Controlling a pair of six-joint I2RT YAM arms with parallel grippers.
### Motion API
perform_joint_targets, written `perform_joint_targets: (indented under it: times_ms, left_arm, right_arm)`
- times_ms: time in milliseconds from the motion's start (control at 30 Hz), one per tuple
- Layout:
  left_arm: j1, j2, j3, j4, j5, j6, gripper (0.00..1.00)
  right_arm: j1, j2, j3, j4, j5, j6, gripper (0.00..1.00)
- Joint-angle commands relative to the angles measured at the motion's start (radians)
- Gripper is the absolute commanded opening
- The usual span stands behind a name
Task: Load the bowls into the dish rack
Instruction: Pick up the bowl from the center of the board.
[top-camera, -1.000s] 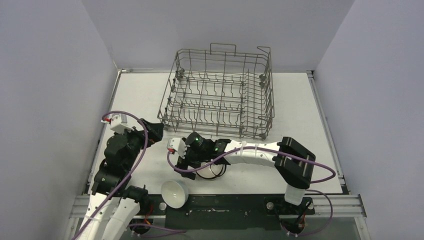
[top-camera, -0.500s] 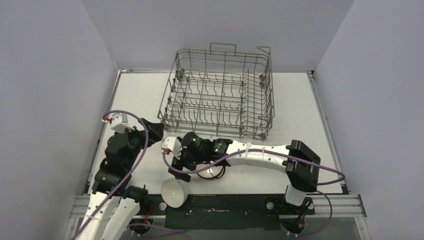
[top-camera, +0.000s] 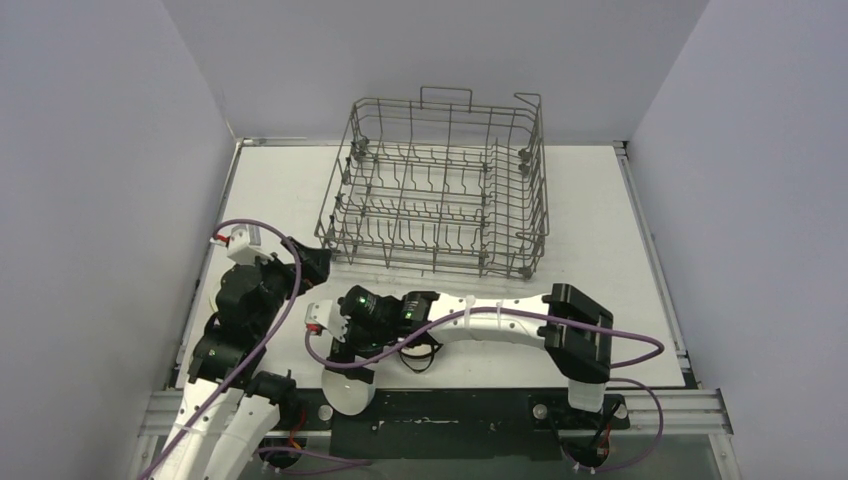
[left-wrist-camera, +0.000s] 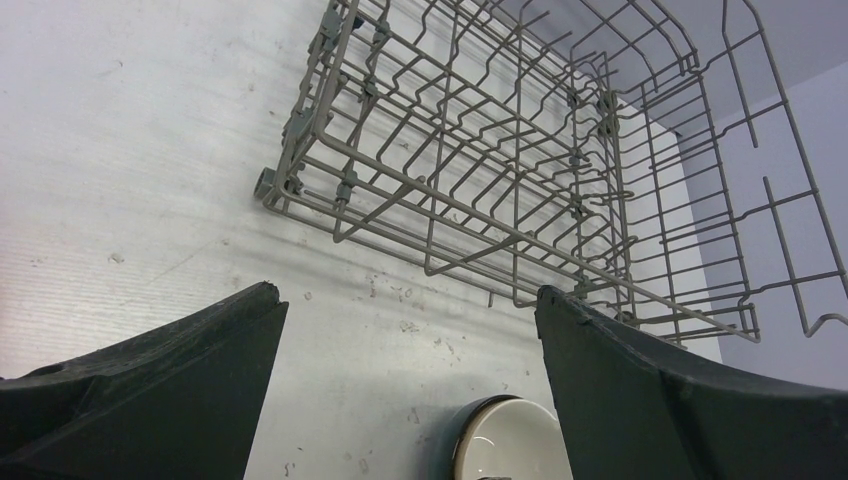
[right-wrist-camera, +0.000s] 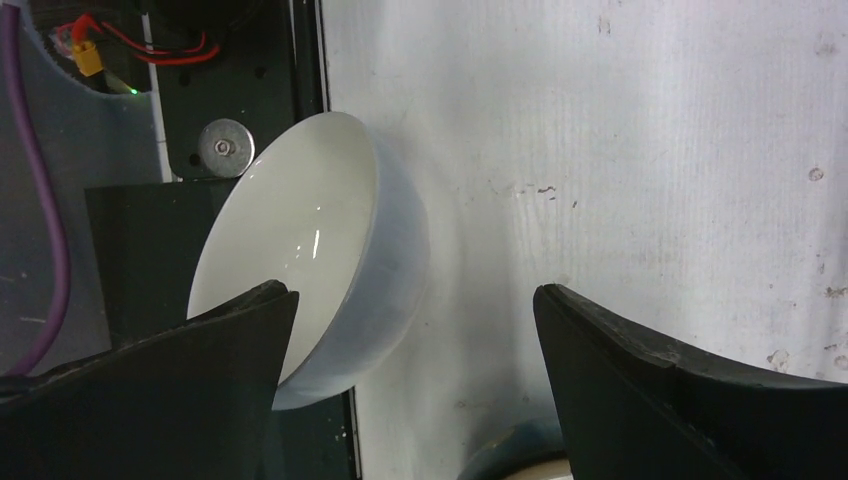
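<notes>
Left tool (top-camera: 312, 262), its fingers (left-wrist-camera: 150, 390) spread wide and holding nothing, hangs just off the near-left corner of the dish rack (top-camera: 440, 190), a grey wire basket with rows of upright tines standing on the white worktop (top-camera: 610, 250); the left wrist view looks between the two dark fingers towards that corner. Well apart from the rack, out from its near side and a little right of that same corner, a white bowl (top-camera: 347, 396) lies tilted at the worktop's edge, partly over the dark rail. The right tool (top-camera: 343, 362), jaws likewise spread, hovers over this bowl; in the right wrist view one finger (right-wrist-camera: 150, 400) overlaps the bowl's lower rim, and whether it touches cannot be told. A second bowl (left-wrist-camera: 500, 445), cream inside with a dark rim, sits on the worktop in front of the rack's near side, between the rack and the white bowl, largely hidden from above by the right arm (top-camera: 490, 315). Both bowls are outside the rack
</notes>
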Motion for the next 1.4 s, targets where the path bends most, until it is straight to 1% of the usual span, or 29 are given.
perform_joint_targets:
  times_ms: [0,133,233,333,433,633,667,733,867,1033,1167,1200,1233,1367]
  left_arm:
    - [0.007,-0.004,0.003,0.019,0.01,-0.006,0.97]
    - [0.007,-0.005,0.012,0.01,0.007,-0.002,0.97]
    - [0.008,-0.008,0.021,-0.001,0.001,0.002,0.97]
    - [0.008,-0.013,0.025,-0.004,-0.006,0.004,0.97]
    - [0.008,-0.016,0.027,-0.004,-0.01,0.006,0.97]
    - [0.008,-0.016,0.029,-0.001,-0.015,0.009,0.97]
    - [0.008,-0.017,0.031,-0.001,-0.015,0.008,0.97]
    - [0.009,-0.018,0.031,0.001,-0.015,0.012,0.98]
    - [0.009,-0.016,0.039,-0.001,-0.024,0.016,0.97]
    - [0.009,-0.016,0.046,-0.001,-0.03,0.015,0.97]
    - [0.01,-0.014,0.046,-0.001,-0.027,0.006,0.97]
    - [0.01,-0.013,0.045,-0.001,-0.024,0.005,1.0]
    - [0.011,-0.012,0.045,0.0,-0.021,0.001,0.98]
    - [0.011,-0.01,0.045,-0.001,-0.004,-0.006,0.97]
  right_arm:
    - [0.02,0.041,0.065,-0.046,0.082,-0.018,0.91]
    - [0.024,0.081,0.096,-0.077,0.125,-0.021,0.83]
    - [0.025,0.103,0.119,-0.101,0.143,-0.023,0.74]
    - [0.025,0.117,0.129,-0.108,0.146,-0.029,0.68]
    - [0.025,0.127,0.14,-0.109,0.141,-0.03,0.59]
    - [0.019,0.127,0.149,-0.088,0.119,-0.032,0.18]
    - [0.015,0.123,0.145,-0.077,0.103,-0.032,0.13]
    - [0.0,0.115,0.136,-0.053,0.059,-0.029,0.06]
    - [-0.048,0.087,0.108,0.008,-0.027,-0.008,0.05]
    - [-0.158,0.022,0.04,0.131,-0.184,0.053,0.05]
    - [-0.238,-0.029,0.003,0.213,-0.211,0.101,0.05]
    - [-0.255,-0.042,-0.009,0.233,-0.214,0.113,0.05]
    - [-0.275,-0.057,-0.02,0.25,-0.217,0.128,0.05]
    - [-0.363,-0.115,-0.065,0.351,-0.248,0.209,0.05]
